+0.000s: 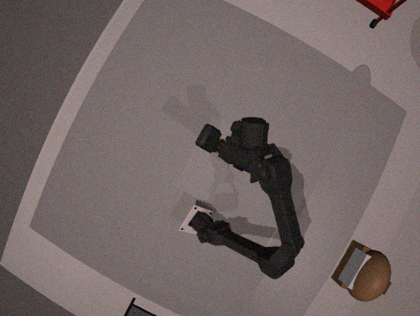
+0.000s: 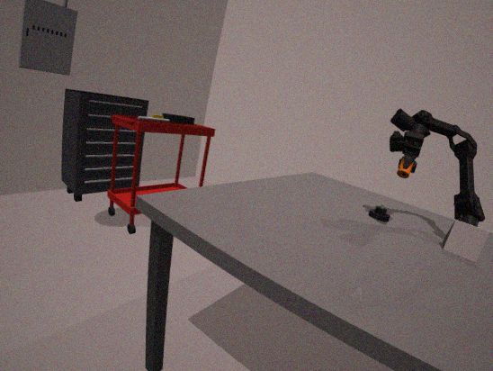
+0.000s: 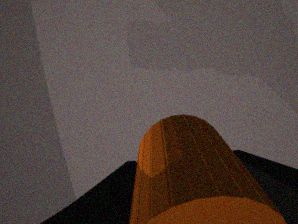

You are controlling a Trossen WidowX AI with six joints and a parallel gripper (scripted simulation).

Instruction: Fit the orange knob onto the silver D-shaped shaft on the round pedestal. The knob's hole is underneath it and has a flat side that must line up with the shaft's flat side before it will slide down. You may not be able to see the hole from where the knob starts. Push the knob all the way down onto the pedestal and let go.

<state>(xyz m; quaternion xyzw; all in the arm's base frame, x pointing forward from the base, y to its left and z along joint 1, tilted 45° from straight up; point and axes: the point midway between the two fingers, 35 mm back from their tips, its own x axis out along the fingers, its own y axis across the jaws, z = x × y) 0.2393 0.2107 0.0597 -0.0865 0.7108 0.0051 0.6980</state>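
The orange knob (image 1: 220, 146) (image 2: 405, 168) (image 3: 192, 160) is between the fingers of my gripper (image 2: 407, 166) (image 3: 183, 165), which is shut on it. In the exterior view it hangs well above the table, its lower end turned towards that camera with a small dark spot in it; the flat side cannot be made out. The round pedestal (image 2: 379, 214) is a low dark disc on the table, below and left of the knob in that view. Its shaft is not clearly visible. The arm seems to cover the pedestal in the top view, and the wrist view does not show it.
The arm's base is bolted to a white plate (image 1: 184, 226) on the grey table (image 1: 126, 153) (image 2: 288, 216). A pale slanted panel (image 2: 466, 241) stands near the base in the exterior view. A red cart (image 2: 163, 128) and dark drawer cabinet (image 2: 73, 144) stand beyond the table.
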